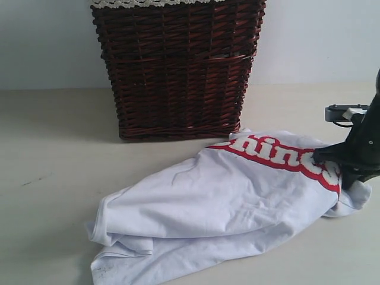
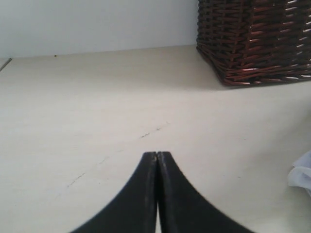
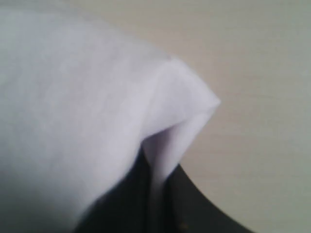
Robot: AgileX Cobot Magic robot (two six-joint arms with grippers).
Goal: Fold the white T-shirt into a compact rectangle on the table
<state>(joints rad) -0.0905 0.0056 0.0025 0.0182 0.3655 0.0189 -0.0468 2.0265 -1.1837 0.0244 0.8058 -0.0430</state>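
Exterior view, left to right. The left part of the table (image 1: pixel 47 148) is bare pale beige, marked only by a few faint dark specks. The left gripper (image 2: pixel 157 156) does not appear in this view; its own wrist view shows it raised over bare table, the two black fingers pressed flat together with nothing between them.

Towards the middle, at the back against a pale wall (image 1: pixel 47 41), stands a dark red-brown wicker basket (image 1: pixel 178 71), upright, with a strip of lace-trimmed liner (image 1: pixel 154 3) along its rim.

In front of the basket, reaching up to its front right corner, lies the white T-shirt (image 1: pixel 219 202) — a loose, rumpled heap running from the near left towards the right. Its near-left end is bunched into overlapping folds. Its right end carries a red band (image 1: pixel 279 157) of puffy white letters, of which only part can be read.

At the right edge, the right gripper (image 1: pixel 339 169) — black, reaching in from the right — meets the shirt's right end at the red band. Its wrist view shows a folded corner of white cloth pinched between the dark fingers (image 3: pixel 194 208), which are closed on it; the corner sticks out past them. Whether this end is lifted off the table cannot be told.
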